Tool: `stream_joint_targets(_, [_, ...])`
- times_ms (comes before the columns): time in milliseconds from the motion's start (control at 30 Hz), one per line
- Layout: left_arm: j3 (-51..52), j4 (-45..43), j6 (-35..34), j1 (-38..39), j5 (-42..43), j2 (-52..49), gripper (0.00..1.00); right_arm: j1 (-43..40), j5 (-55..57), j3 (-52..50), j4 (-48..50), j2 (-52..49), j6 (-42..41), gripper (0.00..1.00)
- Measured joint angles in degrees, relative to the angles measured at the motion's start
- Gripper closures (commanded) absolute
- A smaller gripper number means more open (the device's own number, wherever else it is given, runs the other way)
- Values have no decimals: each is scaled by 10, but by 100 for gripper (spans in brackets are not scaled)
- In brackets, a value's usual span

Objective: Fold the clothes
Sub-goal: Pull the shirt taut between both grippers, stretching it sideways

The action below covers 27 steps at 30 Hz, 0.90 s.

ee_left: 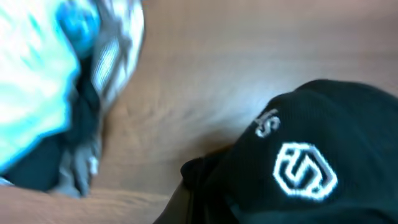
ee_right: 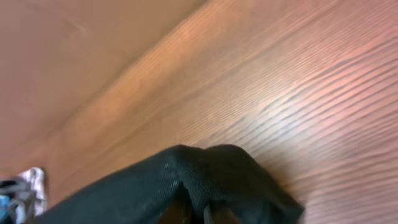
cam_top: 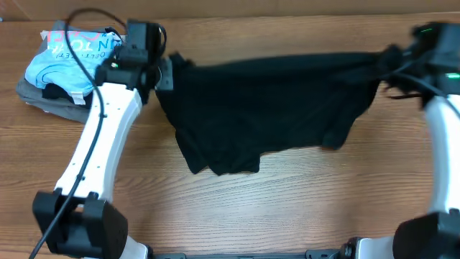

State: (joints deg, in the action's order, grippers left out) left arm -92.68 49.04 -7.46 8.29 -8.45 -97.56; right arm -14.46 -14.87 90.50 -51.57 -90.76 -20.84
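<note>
A soft black shirt (cam_top: 266, 108) with a white hexagonal logo (ee_left: 305, 171) stretches across the brown wood-grain desk (cam_top: 287, 208) — left pincer (cam_top: 165, 72) clamped on one upper corner, right pincer (cam_top: 388, 63) on the other. Far left, a light blue printed shirt (cam_top: 68, 61) tops grey folded garments (cam_top: 50, 104).

Wooden table (cam_top: 287, 208), warm brown, grain running side to side, spread beneath left claw (cam_top: 164, 75) and right claw (cam_top: 392, 63). Soft pale sheen on the boards beside the right claw. Beyond both claws, a paler strip (cam_top: 251, 7) along the far edge.
</note>
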Motion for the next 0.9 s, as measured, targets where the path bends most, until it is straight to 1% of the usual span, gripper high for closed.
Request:
stream_joint_targets(33, [-20,7,5,0,2,5,96,-5,-4,7,-6,1,3,96])
stream_joint_targets(100, [-55,13,15,1,5,20,96,-30,-35,47,-49,5,23,96])
stream_joint_targets(200, [-81,14,20,3,7,49,96,-47,-66,66,-78,5,43,96])
stream_joint_targets(333, [-86,19,21,3,10,74,96,-58,-99,70,-97,5,66,96])
stream_joint_targets(533, [-86,42,22,3,13,74,96,-59,-117,70,-120,5,83,96])
stream_joint_targets(700, [-86,46,35,3,15,74,96,-59,-119,70,-132,5,95,96])
stream_joint_targets(900, [-86,76,40,3,50,74,96,-59,-119,70,-140,5,106,96])
